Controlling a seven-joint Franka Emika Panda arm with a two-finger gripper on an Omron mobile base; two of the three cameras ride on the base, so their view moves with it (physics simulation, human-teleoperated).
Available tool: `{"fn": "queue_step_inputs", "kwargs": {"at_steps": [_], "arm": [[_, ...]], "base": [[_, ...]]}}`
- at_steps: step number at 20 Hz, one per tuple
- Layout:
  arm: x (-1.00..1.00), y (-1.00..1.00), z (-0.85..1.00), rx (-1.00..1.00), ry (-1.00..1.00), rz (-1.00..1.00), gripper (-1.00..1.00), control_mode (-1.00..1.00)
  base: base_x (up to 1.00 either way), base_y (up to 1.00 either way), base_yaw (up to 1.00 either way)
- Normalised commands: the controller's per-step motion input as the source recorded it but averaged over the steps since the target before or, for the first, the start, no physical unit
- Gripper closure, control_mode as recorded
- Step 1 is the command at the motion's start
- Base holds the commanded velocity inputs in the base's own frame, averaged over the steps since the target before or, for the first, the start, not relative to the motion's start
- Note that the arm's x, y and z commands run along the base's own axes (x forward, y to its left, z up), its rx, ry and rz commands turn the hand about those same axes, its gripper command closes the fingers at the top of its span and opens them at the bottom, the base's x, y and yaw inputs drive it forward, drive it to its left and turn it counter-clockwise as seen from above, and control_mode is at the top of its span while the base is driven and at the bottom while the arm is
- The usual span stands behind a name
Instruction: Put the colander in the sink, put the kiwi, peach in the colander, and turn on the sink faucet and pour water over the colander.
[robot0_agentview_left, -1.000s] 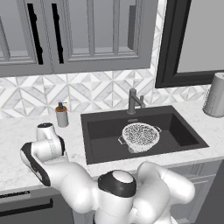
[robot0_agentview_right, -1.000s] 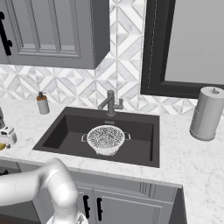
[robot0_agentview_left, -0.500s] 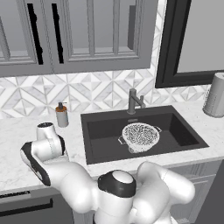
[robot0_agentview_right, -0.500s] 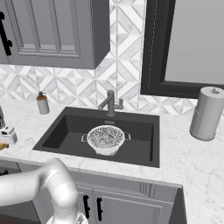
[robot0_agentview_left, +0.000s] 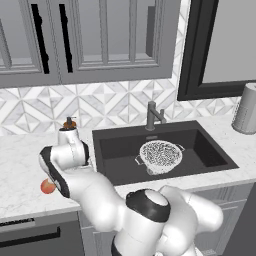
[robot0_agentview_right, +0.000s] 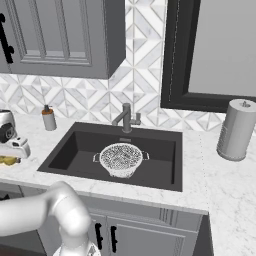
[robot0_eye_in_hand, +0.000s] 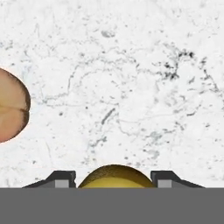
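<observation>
A: Quick, where's the colander?

B: Colander sits upright in the sink, about mid-basin, just in front of the sink faucet. No fruit visible in it.

A: Claw?

B: Gripper is down at the marble counter, left of the sink. In the hand view the kiwi sits right between the two finger tips, one tip against each side of it. Jaws narrowed, clamped on the kiwi.

A: Lifted?

B: Can't tell, the fruit's underside is hidden. From the right base view the hand is low over the counter's left edge, with a bit of yellow-green under it.

A: Peach?

B: Peach is on the counter near the front edge, partly behind the arm in the left base view. In the hand view it's at the left border, apart from the kiwi.

A: Other stuff?

B: Soap bottle by the backsplash left of the sink, paper towel roll on the counter to the right.
</observation>
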Motion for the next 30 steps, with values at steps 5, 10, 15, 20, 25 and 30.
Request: {"fn": "queue_step_inputs", "kwargs": {"at_steps": [5,10,15,20,25,30], "arm": [[0.25,-0.96,0.06,0.0,-0.01,-0.05,1.0,-1.0],[0.25,-1.0,0.0,0.0,-0.06,-0.01,1.0,-1.0],[0.29,-1.0,0.0,0.0,-0.08,-0.01,1.0,-1.0],[0.28,-1.0,0.0,0.0,-0.06,-0.02,1.0,-1.0],[0.23,-1.0,0.0,0.0,-0.08,-0.01,1.0,-1.0],[0.24,-0.96,0.0,0.0,-0.05,-0.03,1.0,-1.0]], "base": [[0.0,0.0,0.0],[0.0,0.0,0.0],[0.0,0.0,0.0],[0.0,0.0,0.0],[0.0,0.0,0.0],[0.0,0.0,0.0]]}}
